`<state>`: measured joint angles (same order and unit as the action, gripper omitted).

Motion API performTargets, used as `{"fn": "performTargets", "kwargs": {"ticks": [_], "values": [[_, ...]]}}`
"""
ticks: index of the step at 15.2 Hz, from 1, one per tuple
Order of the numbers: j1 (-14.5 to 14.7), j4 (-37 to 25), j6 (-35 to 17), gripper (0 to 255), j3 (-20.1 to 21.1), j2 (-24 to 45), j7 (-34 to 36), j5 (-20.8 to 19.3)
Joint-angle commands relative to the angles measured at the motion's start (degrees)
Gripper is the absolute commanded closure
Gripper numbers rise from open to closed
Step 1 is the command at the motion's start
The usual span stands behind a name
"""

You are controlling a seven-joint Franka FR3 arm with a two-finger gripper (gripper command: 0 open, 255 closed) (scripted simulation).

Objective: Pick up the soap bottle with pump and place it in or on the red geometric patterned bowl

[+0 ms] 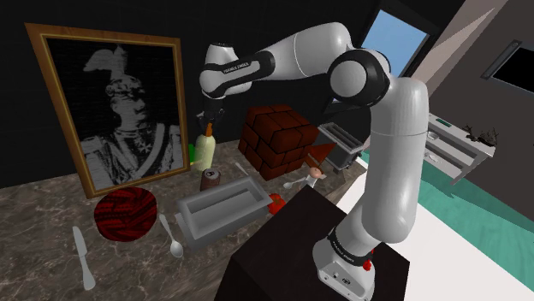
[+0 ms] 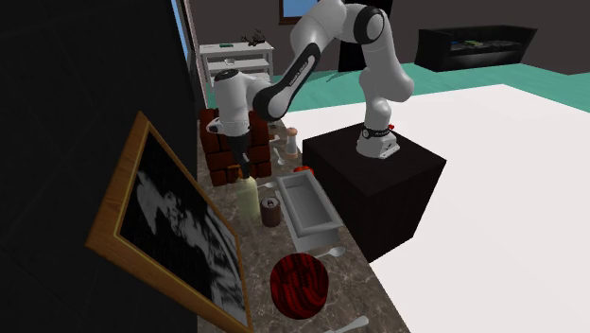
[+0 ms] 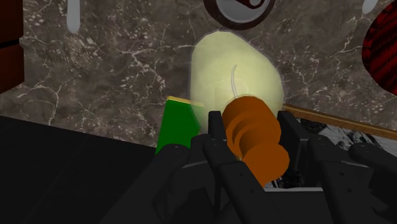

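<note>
Pale yellow-green under its orange pump (image 3: 254, 137), the soap bottle (image 1: 204, 152) stood on the marble worktop (image 1: 43, 224) right of the framed portrait (image 1: 111, 103), farther back than the red patterned bowl (image 1: 125, 214), black fingers (image 3: 294, 133) clasping the pump.

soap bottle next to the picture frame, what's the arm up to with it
The white arm's black gripper is on the pale yellow soap bottle, its fingers pressed against the orange pump from both sides. The bottle appears to stand upright on the marble counter, beside a can. The red patterned bowl sits farther along the counter, without the bottle in it yet.
</note>
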<state>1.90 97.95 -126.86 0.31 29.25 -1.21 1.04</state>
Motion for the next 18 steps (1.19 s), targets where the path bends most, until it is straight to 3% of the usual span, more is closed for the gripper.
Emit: {"fn": "performTargets", "kwargs": {"ticks": [1,15,18], "values": [[0.0,0.1,1.0,255,0.0,-1.1,0.1,0.0],[0.0,-3.8,9.5,255,0.0,-5.7,0.2,-0.1],[2.5,-4.2,10.5,255,0.9,-6.3,3.8,-0.5]]}}
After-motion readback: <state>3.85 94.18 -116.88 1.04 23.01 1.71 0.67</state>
